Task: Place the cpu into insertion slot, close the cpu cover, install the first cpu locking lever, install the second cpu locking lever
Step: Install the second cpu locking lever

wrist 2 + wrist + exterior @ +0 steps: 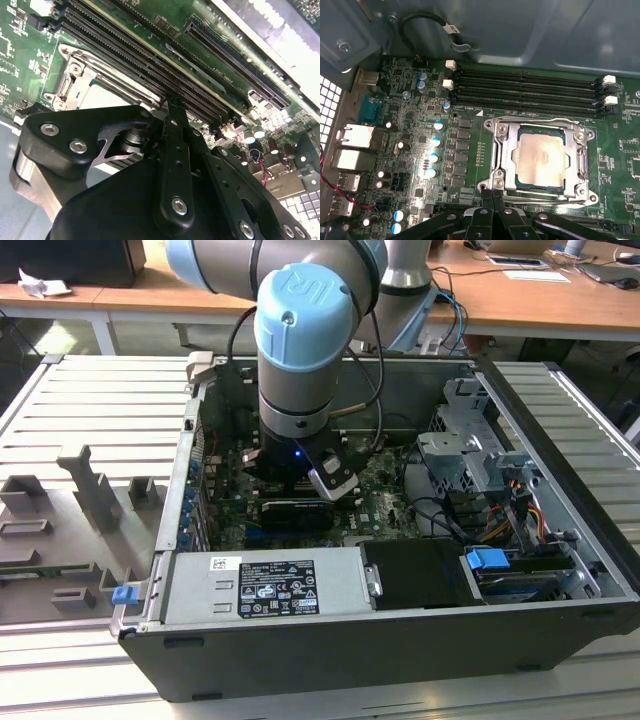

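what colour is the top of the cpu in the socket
Pale silver-grey with a warm sheen; the cpu shows best in the first wrist view.

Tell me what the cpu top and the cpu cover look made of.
The cpu: apparently metal, with a pale matte silver-grey top that catches a warm sheen. The cpu cover: seemingly thin bright steel, with glossy highlights along its frame and bolt heads at the corners.

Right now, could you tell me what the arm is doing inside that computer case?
The arm has reached down into the open computer case, with its gripper pressed together at the edge of the processor socket on the motherboard. The cpu already lies in the insertion slot, and the cpu cover is folded flat around it. The memory slots beside it are bare.
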Motion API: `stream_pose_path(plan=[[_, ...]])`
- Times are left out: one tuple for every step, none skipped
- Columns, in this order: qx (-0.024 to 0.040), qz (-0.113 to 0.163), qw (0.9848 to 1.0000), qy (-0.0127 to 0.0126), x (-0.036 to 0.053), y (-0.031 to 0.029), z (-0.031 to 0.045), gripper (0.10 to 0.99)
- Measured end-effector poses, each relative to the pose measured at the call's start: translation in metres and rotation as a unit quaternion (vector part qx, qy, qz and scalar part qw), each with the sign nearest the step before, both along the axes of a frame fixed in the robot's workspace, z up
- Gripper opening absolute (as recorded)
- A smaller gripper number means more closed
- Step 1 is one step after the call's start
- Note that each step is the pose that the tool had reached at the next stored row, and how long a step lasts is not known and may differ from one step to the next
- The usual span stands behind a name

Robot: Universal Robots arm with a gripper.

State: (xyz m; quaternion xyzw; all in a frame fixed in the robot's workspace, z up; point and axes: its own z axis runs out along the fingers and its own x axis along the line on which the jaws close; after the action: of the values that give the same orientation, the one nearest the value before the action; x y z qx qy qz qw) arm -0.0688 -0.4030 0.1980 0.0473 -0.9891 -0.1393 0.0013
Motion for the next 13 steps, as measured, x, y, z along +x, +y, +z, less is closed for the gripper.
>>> stream_pose_path(plan=[[0.0029,0.0,1.0,-0.0001,-0.0008,0.0001,-0.0004,0.106],[0.0058,0.0,1.0,-0.0001,-0.0013,0.0001,-0.0006,0.106],[0.0085,0.0,1.0,0.0,-0.0015,0.0001,-0.0009,0.106],[0.0106,0.0,0.9999,-0.0001,-0.0016,0.0001,-0.0014,0.106],[0.014,0.0,0.9999,-0.0001,-0.0016,0.0001,-0.002,0.106],[0.0162,0.0,0.9999,-0.0001,-0.0016,0.0002,-0.0025,0.106],[0.0174,0.0,0.9998,0.0,-0.0016,0.0001,-0.0033,0.106],[0.0184,0.0,0.9998,0.0,-0.0018,0.0,-0.0047,0.106],[0.0187,0.0,0.9998,-0.0003,-0.0022,0.0001,-0.0049,0.106],[0.0189,0.0,0.9998,-0.0004,-0.0026,0.0001,-0.0051,0.106],[0.0189,0.0,0.9998,-0.0004,-0.0038,0.0001,-0.0041,0.106],[0.019,0.0,0.9998,-0.0004,-0.0044,0.0001,-0.0024,0.106],[0.0191,0.0,0.9998,-0.0004,-0.0047,0.0002,-0.0012,0.106]])
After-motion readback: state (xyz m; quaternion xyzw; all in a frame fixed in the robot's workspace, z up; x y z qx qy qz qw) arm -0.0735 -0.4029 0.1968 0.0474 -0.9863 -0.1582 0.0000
